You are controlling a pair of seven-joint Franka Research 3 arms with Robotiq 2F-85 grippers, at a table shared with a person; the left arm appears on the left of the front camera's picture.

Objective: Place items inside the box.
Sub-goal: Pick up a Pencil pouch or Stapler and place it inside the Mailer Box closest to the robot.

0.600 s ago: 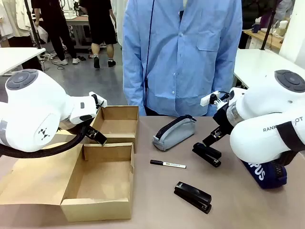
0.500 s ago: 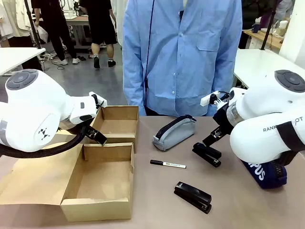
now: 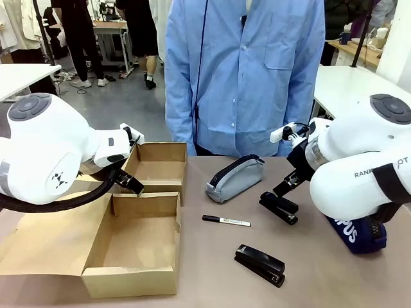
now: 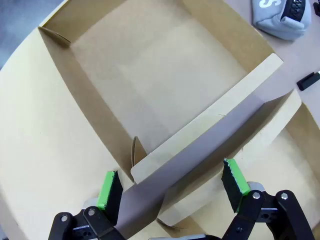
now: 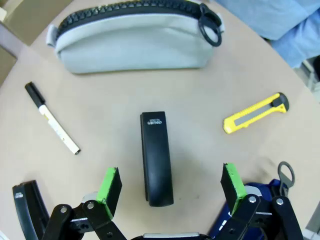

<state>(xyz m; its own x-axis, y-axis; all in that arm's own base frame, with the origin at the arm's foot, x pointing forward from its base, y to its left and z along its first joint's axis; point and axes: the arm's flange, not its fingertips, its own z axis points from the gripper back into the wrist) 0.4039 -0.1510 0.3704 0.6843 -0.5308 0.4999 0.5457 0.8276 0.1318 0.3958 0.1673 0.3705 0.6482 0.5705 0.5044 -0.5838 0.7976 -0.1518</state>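
Left gripper, fingers wide and empty, hangs over the open cardboard box by the tabletop's left edge. Right gripper, equally wide, hovers above a black stapler mid-tabletop, between the grey pouch and the navy pouch at the right edge

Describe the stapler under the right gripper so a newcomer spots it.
Find the grey zippered pencil pouch. Right of it, under the open right gripper, lies this black stapler. The second black stapler lies nearer the camera, past the black-and-white marker pen.
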